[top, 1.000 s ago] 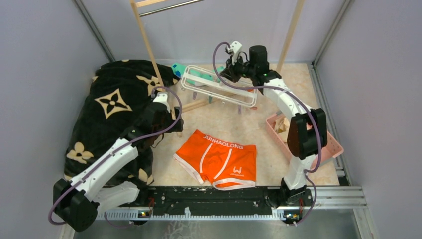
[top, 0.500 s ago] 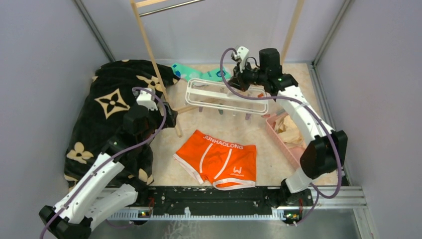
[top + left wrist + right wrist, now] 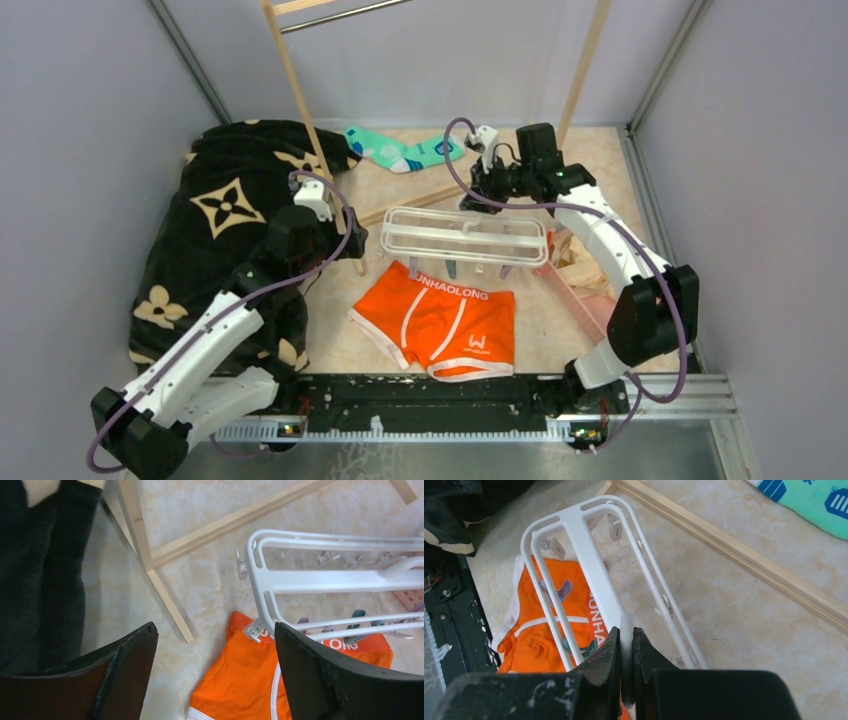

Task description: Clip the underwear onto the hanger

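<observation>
The orange underwear [image 3: 440,325] lies flat on the floor in front, waistband lettering facing the back; it also shows in the left wrist view [image 3: 250,680] and the right wrist view [image 3: 539,630]. The white hanger [image 3: 470,236] hangs in the air just over the waistband, its clips dangling. My right gripper [image 3: 497,182] is shut on the hanger's hook [image 3: 626,645] and holds it up. My left gripper [image 3: 335,240] is open and empty, left of the hanger's end [image 3: 257,580], above the floor beside the underwear.
A wooden rack's leg [image 3: 305,110] and floor bar [image 3: 235,520] stand just behind and left of the hanger. A black patterned blanket [image 3: 225,215] covers the left. A teal sock [image 3: 400,152] lies at the back. A pink basket [image 3: 595,300] with beige cloth sits at the right.
My right gripper has carried the hanger forward from the back, down over the underwear's waistband. My left gripper has swung left and back right, ending beside the hanger's left end.
</observation>
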`<action>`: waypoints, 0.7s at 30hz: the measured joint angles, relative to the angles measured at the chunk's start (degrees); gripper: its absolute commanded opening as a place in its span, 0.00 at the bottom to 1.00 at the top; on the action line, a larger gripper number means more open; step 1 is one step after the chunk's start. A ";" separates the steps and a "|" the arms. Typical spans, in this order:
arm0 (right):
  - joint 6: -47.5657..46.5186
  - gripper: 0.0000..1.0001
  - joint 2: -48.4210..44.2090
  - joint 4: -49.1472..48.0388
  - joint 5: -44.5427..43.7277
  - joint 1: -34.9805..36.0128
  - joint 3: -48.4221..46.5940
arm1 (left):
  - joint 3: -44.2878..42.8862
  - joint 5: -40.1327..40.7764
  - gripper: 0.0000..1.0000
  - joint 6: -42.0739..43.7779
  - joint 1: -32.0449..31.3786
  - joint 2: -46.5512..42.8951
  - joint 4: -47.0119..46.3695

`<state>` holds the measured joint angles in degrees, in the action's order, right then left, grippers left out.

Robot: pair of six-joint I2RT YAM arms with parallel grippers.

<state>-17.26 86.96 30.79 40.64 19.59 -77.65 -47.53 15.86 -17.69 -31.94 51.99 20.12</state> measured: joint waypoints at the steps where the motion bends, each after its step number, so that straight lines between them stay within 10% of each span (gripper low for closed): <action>1: 0.28 0.00 0.00 0.17 -0.07 0.00 0.00 | 0.37 -1.03 0.93 0.07 0.02 0.52 -0.52; 21: -0.66 0.00 4.17 -0.11 0.74 -0.07 -0.52 | 2.51 -13.44 0.96 -3.52 0.35 14.78 -9.25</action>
<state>-17.91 91.13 30.68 41.39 19.53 -78.17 -45.01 2.42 -21.21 -31.59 66.76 10.87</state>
